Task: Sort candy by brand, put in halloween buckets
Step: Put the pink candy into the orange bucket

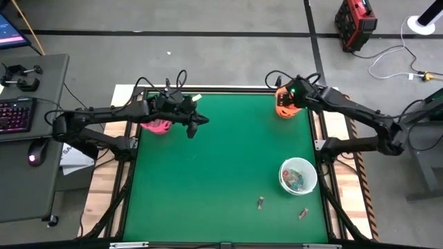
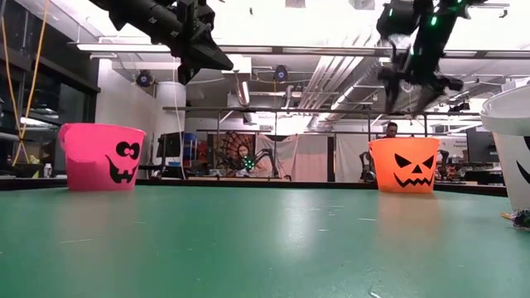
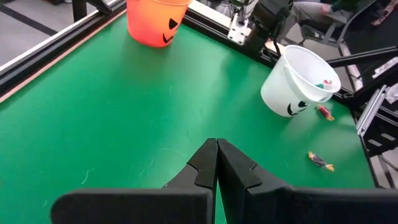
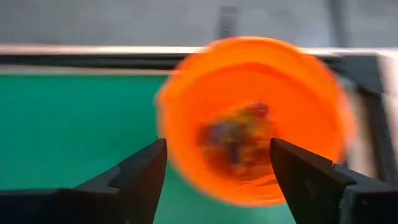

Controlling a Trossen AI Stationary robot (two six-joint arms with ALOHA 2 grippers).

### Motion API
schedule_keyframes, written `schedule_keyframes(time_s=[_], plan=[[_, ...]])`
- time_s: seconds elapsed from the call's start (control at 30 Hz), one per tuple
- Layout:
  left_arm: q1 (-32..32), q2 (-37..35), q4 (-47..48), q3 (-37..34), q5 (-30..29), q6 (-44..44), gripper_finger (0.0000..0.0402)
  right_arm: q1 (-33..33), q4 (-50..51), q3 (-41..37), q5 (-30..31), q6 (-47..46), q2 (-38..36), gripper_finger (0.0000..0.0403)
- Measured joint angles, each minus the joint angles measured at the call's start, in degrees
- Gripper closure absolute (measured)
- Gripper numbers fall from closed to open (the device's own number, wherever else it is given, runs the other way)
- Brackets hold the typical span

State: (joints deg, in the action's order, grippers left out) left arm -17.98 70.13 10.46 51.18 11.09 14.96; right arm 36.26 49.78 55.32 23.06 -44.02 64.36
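Three buckets stand on their bases on the green table: a pink bucket at the far left, an orange bucket at the far right, and a white bucket near the right edge with sweets inside. Two loose candies lie near the white bucket; both also show in the left wrist view. My left gripper is shut and empty, raised just right of the pink bucket. My right gripper is open and empty, hovering above the orange bucket, which holds blurred sweets.
The black frame rail runs along the table's far edge. Bare green surface fills the middle and left of the table. A keyboard and mouse sit on a side desk to the left. People show in the room behind.
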Motion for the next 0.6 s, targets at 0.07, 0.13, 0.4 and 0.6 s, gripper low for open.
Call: schedule_keyframes(time_s=[0.07, 0.13, 0.4, 0.6], plan=[[0.0, 0.0, 0.0, 0.0, 0.0, 0.0, 0.0402, -2.8, -2.6, 0.7, -5.0, 3.6, -2.0, 0.0126], [0.0, 0.0, 0.0, 0.0, 0.0, 0.0, 0.0402, -6.5, -5.1, 0.7, -12.2, 5.5, -4.1, 0.0129], [0.0, 0.9, -0.3, 0.0, 0.0, 0.0, 0.0401, -32.8, -15.9, 0.7, -37.1, -8.3, -6.3, 0.0144], [0.0, 2.0, -0.9, 0.0, 0.2, 0.4, 0.0402, -55.4, -22.3, 0.8, -44.2, -28.4, -3.3, 0.0144]])
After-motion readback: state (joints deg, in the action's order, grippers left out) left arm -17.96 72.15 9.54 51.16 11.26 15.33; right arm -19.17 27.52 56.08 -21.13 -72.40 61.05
